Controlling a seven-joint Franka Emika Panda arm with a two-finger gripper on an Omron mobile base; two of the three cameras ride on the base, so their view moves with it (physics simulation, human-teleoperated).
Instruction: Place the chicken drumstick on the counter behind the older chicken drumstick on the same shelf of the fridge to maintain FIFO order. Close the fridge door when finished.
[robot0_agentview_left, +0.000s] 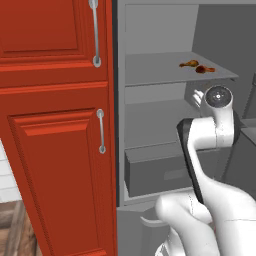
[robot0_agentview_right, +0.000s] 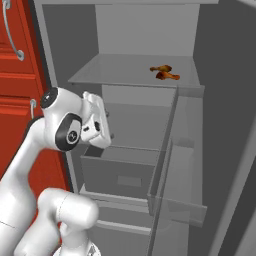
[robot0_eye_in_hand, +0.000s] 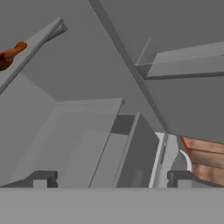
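gripper: jaws spread wide, nothing between them | drumsticks: two chicken drumsticks lying side by side on the fridge shelf, up above the jaws and well apart from them | can't tell which one's older | below the jaws: grey drawer | fridge door standing open

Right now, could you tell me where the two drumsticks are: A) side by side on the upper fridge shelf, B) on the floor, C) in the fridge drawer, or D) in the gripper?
A: both drumsticks lie next to each other on the upper shelf of the open fridge, while the open gripper is empty below it.
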